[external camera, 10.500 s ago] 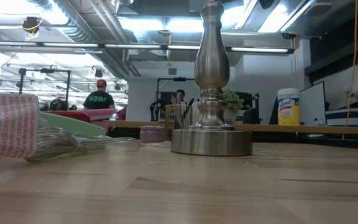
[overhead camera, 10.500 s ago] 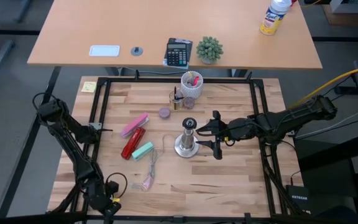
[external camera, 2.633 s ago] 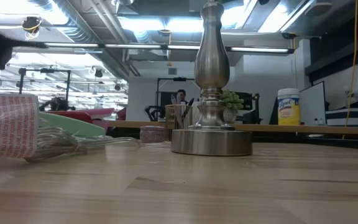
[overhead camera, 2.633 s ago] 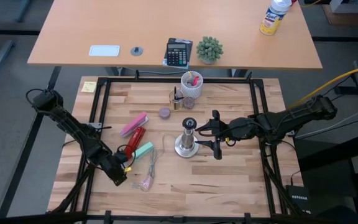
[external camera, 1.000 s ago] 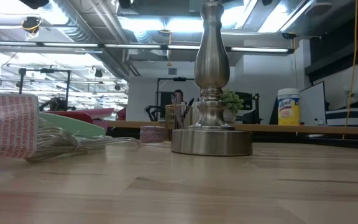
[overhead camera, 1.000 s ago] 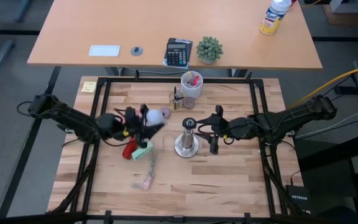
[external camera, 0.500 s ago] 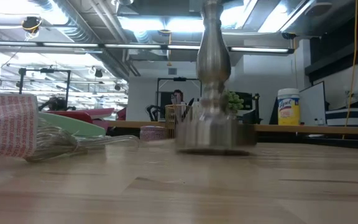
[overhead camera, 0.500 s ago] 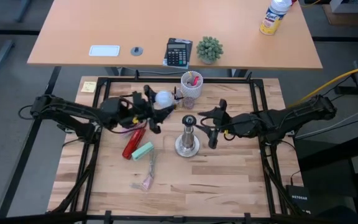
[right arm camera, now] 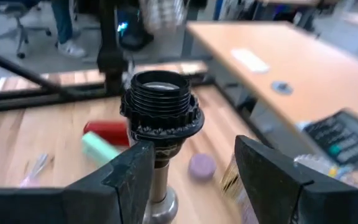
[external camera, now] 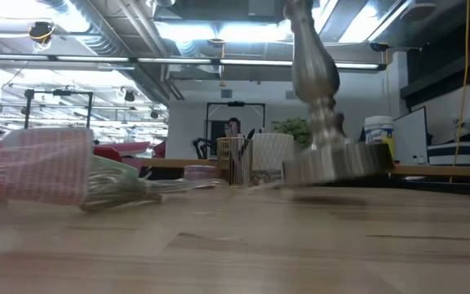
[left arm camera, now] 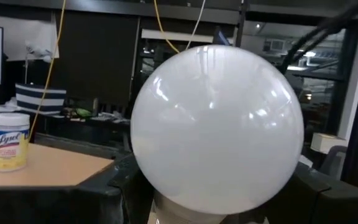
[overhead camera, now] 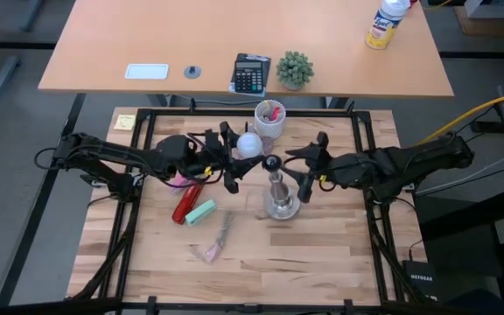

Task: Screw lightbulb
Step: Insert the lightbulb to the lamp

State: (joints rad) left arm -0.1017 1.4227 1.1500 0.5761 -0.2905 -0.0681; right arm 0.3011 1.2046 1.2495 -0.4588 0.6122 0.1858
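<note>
L fingers (overhead camera: 230, 162) pinch lightbulb (overhead camera: 249, 144); R fingers (overhead camera: 308, 171) spread near socket (right arm camera: 160, 107); "Lysol" tub (left arm camera: 9, 141).

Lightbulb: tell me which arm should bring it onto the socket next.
Left. The left gripper holds the lightbulb close beside the socket stand, whose threaded socket is empty. The right gripper sits beside the stand's top.

A frosted-white lightbulb (left arm camera: 216, 127) filled the middle of the left wrist view, gripped at its base between the left gripper's (left arm camera: 219, 208) dark fingers (left arm camera: 123, 186). A Lysol wipes canister (left arm camera: 10, 140) stood on a tan desk (left arm camera: 48, 167) behind.
</note>
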